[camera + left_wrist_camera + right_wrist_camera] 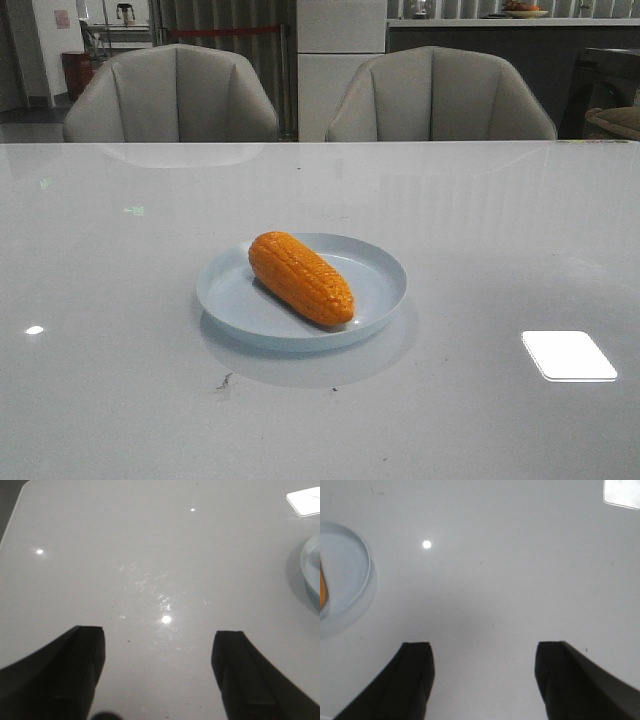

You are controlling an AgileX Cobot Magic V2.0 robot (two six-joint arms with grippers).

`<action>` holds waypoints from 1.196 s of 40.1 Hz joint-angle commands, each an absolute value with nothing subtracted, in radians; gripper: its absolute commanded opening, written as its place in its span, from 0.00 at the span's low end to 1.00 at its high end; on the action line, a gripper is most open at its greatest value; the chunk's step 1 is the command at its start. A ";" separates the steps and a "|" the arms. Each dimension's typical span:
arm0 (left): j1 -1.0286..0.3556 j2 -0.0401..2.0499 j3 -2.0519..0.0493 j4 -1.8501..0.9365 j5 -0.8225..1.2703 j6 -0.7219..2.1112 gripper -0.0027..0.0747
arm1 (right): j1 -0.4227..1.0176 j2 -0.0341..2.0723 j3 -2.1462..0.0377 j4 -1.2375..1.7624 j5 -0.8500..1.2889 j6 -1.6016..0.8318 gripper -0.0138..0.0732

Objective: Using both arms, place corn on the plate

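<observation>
Corn sits on the plate in the front view: one orange-yellow cob of corn (300,277) with rows of kernels lies diagonally across one round, shallow, pale blue glossy plate (380,270), its blunt end toward the far left rim and its tapered end toward the near right. The plate rests near the middle of the glossy pale grey worktop (120,380). Nothing else stands on the worktop near the plate; a bright rectangular light reflection (568,355) shows to the near right and a small dark scuff mark (223,381) lies just in front of the plate. Two grey upholstered chairs (172,95) stand behind the far edge, side by side. Neither arm appears in this view.

Left wrist view: the left gripper (160,655) hangs above bare worktop with its two dark fingers (82,665) spread wide and nothing between them. A sliver of the plate's rim (311,565) shows at the edge of the picture, well apart from the fingers.

Right wrist view: the right gripper (482,665) is likewise released, its two dark fingers (415,675) wide apart over bare worktop and holding nothing. Part of the plate (350,575) shows at the picture's edge with a thin strip of the corn (322,590) on it, well apart from the fingers.
</observation>
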State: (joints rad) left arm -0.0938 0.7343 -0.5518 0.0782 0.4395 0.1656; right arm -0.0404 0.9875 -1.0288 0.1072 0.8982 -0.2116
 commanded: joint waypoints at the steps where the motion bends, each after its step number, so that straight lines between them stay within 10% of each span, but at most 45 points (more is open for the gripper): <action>1: -0.092 0.731 -0.580 0.079 0.367 0.157 0.69 | -0.047 0.852 -0.911 0.084 0.791 -0.223 0.78; 31: -0.092 0.731 -0.580 0.075 0.360 0.157 0.68 | -0.047 0.620 -0.716 0.085 0.767 -0.222 0.78; 48: -0.092 0.731 -0.580 0.047 0.360 0.157 0.15 | -0.047 0.620 -0.716 0.085 0.767 -0.222 0.78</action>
